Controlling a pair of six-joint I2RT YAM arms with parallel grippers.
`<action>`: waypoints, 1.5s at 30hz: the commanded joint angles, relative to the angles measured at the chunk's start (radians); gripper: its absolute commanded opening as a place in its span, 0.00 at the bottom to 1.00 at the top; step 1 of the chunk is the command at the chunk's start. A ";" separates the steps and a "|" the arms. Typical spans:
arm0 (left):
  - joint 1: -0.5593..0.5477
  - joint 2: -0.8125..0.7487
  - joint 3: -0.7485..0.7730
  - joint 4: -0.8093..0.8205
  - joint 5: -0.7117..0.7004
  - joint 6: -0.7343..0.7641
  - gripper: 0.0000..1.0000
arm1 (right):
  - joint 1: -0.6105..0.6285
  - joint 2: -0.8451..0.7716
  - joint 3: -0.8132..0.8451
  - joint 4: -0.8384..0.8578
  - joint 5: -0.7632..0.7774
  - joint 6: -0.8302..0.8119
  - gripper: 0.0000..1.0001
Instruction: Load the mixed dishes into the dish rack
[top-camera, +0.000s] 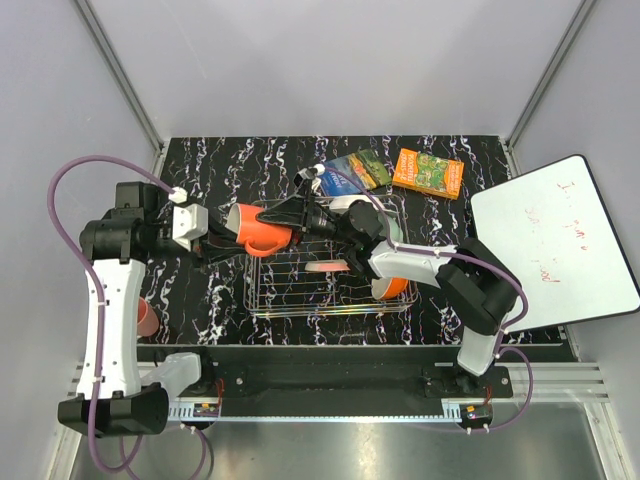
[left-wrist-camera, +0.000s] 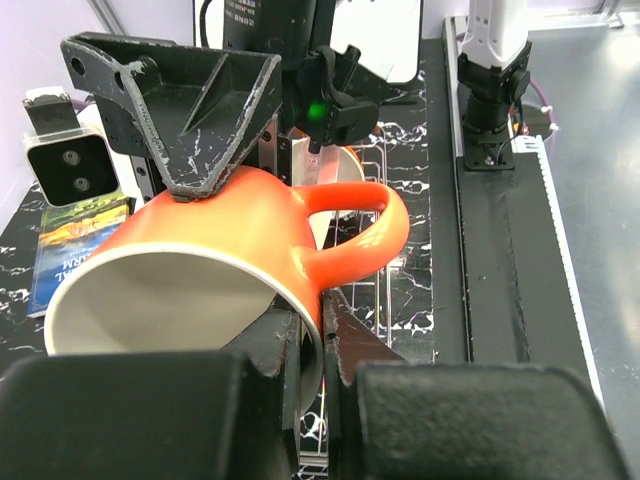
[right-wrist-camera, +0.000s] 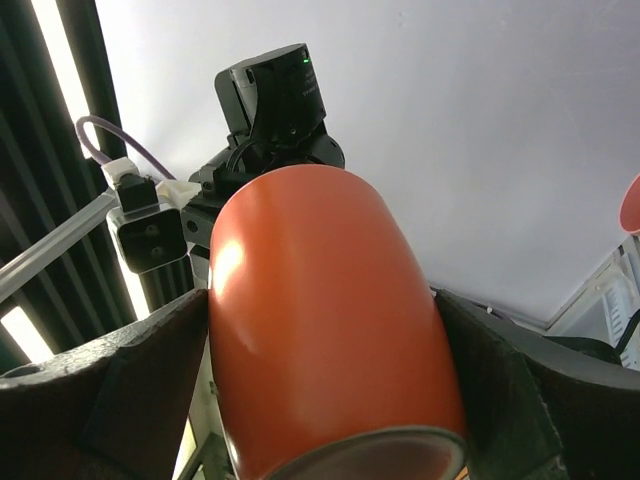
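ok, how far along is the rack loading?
Partway. Done: a pinkish plate and an orange bowl sit in the dish rack. In hand: the orange mug, gripped by the left hand, with the right hand closing on it, over the rack. Left: the small pink cup, on the table.

Left arm (top-camera: 103, 300) reaches toward 3 o'clock, left gripper (top-camera: 228, 240) pinching the rim of the orange mug (top-camera: 264, 233). Right arm (top-camera: 480, 290) stretches toward 10 o'clock, right gripper (top-camera: 283, 222) open around the mug's sides.
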 joint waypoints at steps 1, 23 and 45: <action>-0.002 0.013 0.036 -0.007 0.265 0.058 0.00 | 0.021 -0.043 0.021 0.118 -0.031 0.023 0.90; 0.124 0.045 -0.142 0.015 0.134 0.146 0.52 | -0.043 -0.192 -0.048 -0.133 -0.048 -0.078 0.00; 0.409 0.045 -0.006 0.110 -0.006 -0.284 0.99 | -0.063 -0.122 0.629 -1.760 0.365 -1.079 0.00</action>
